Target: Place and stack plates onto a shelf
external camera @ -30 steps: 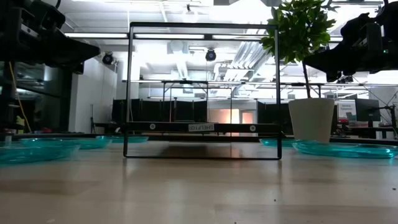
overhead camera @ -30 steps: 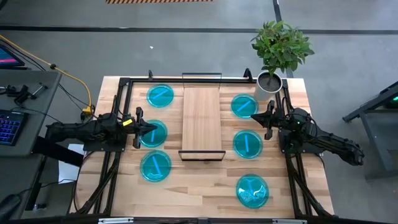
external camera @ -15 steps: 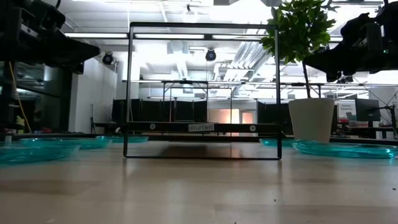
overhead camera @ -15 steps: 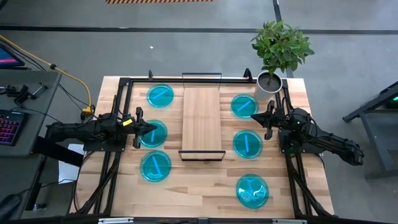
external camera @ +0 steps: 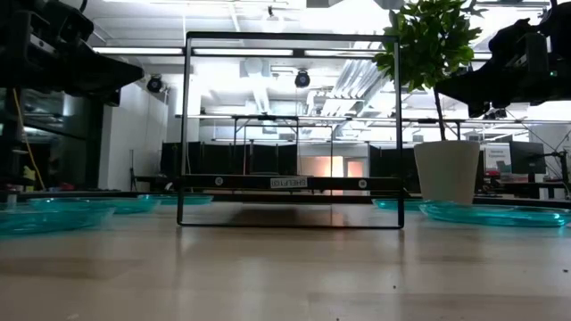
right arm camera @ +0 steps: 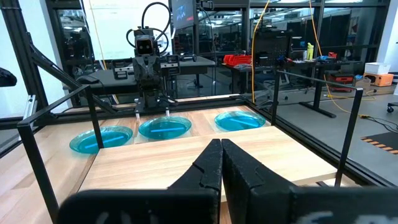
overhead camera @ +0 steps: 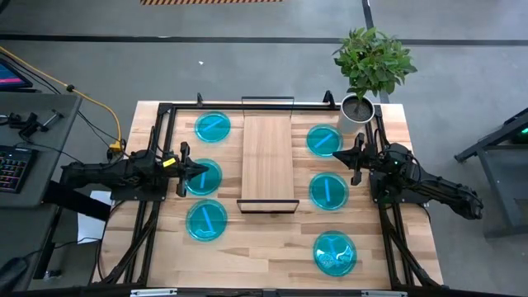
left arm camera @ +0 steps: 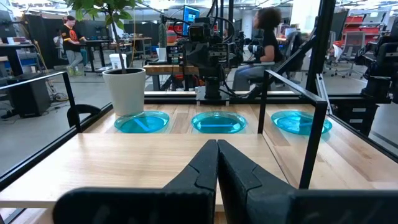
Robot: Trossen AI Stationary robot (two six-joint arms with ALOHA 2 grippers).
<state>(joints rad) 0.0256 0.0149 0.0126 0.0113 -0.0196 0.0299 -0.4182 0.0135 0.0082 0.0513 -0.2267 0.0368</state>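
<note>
- I see the shelf (overhead camera: 267, 161) lying down the middle of the counter (overhead camera: 272, 252), its light-wood board bare, black frame at both ends
- Three plates sit on the counter on the left of the shelf: the far left plate (overhead camera: 213, 126), the middle left plate (overhead camera: 203, 176) and the near left plate (overhead camera: 206, 220)
- Three more are on the right: the far right plate (overhead camera: 323, 140) just beside the potted plant (overhead camera: 369, 68), the middle right plate (overhead camera: 328, 190), and the near right plate (overhead camera: 334, 252) closest to the counter's front edge
- My left tool (overhead camera: 188, 169) hangs above the middle left plate, fingers clenched together on nothing, pointing toward the shelf
- My right tool (overhead camera: 355, 158) hangs between the far right and middle right plates, also clenched and empty
- In the left wrist view, people (left arm camera: 269, 43) show in the room beyond the counter
</note>
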